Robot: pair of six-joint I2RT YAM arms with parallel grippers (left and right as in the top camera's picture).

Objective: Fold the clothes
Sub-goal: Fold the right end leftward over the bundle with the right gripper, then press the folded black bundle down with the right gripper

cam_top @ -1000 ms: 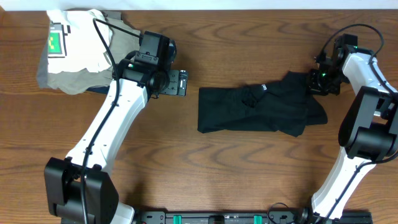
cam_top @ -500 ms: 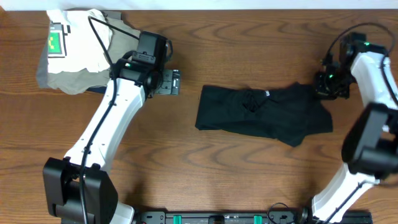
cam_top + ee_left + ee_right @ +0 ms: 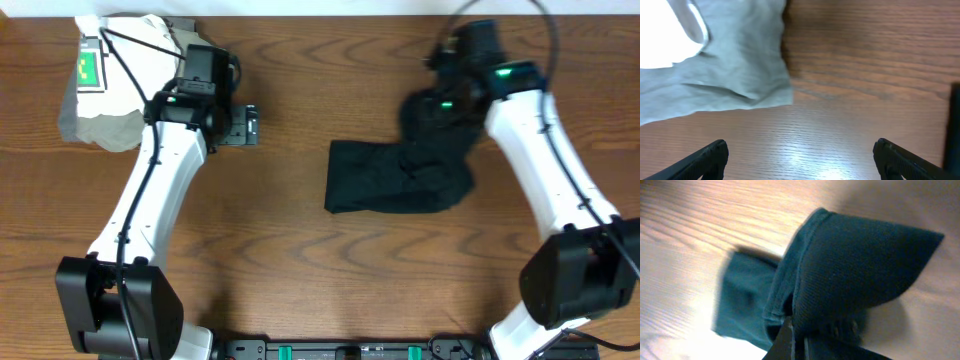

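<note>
Right tool (image 3: 794, 339): pressed together, pinching a hemmed edge of the black T-shirt (image 3: 395, 180). In the wrist view the fabric bulged up and over the tips.
Why held so: I judged the lifted edge was meant to be carried over the shirt's body to lay a fold. A pinch at the hem gives some control of soft cloth.
Shirt position: mostly flat on the bench (image 3: 300, 250), right of centre. Its far right part rose in a bunch to the right tool, and the rest spread nearer my base and toward the left arm's side.
Left tool (image 3: 800, 155): spread wide, holding nothing, over bare bench just beside the khaki-grey garment (image 3: 730, 65) and well apart from the shirt.
Why parked there: I judged it was out of the fold's path.
Pile: the cream garment (image 3: 130, 55) lay on the khaki-grey one at the far left corner, not part of this job.
Progress: fold partly made, by my reading.
Risk: the bunched cloth may land creased.
</note>
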